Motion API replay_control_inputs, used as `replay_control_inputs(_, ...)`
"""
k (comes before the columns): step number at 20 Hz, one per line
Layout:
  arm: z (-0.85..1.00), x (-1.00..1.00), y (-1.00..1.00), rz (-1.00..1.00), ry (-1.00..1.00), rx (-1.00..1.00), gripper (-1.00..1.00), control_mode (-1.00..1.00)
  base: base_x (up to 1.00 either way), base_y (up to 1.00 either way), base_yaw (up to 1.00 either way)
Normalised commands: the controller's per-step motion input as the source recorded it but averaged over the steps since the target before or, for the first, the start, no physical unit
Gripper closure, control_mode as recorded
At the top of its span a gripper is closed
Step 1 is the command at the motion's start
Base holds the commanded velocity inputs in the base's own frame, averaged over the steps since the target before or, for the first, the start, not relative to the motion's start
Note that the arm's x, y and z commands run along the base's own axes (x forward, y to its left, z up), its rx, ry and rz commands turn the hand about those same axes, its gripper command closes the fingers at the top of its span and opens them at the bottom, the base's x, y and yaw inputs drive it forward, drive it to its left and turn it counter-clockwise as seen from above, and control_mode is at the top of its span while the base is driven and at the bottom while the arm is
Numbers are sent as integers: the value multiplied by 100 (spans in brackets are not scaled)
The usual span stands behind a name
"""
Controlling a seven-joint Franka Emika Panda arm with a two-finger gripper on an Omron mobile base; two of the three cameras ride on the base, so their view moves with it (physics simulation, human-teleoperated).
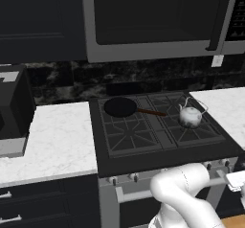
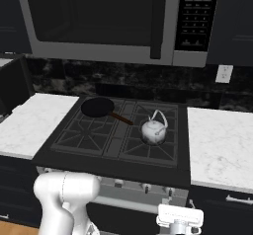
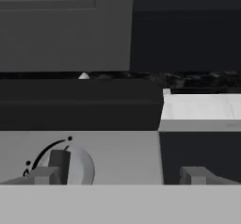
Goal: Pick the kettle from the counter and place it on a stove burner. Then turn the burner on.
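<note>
the gripper is wide open and holds nothing; its two dark fingertips stand far apart, the left one in front of the grey front panel of the stove, the right one in front of the dark cabinet beside it. it is low, at the height of the knobs, and close to the right end of the panel. one round knob with a dark bar in the middle is just behind the left fingertip, with a black arc and small dots around it. whether the fingertip touches the knob i cannot tell.

the kettle sits on the stove burner at the right side of the black cooktop, with its thin wire handle up. the black frying pan lies on the back left grate, its brown handle pointing toward the kettle but not reaching it. the counter of white marble is on both sides of the stove, and a microwave hangs above
</note>
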Motion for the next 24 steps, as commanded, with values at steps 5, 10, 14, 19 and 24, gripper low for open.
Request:
replay_control_inputs(5,0,-31,-40,0,0,0,-100,-100,0,0,0)
replay_control_inputs(10,4,-7,-11,0,0,0,-100,-100,0,0,0)
replay_control_inputs(14,8,0,0,0,0,0,-100,-100,0,0,0)
replay_control_inputs(19,11,5,0,0,0,0,-100,-100,0,0,0)
replay_control_inputs(24,11,0,6,0,0,0,-100,-100,0,0,0)
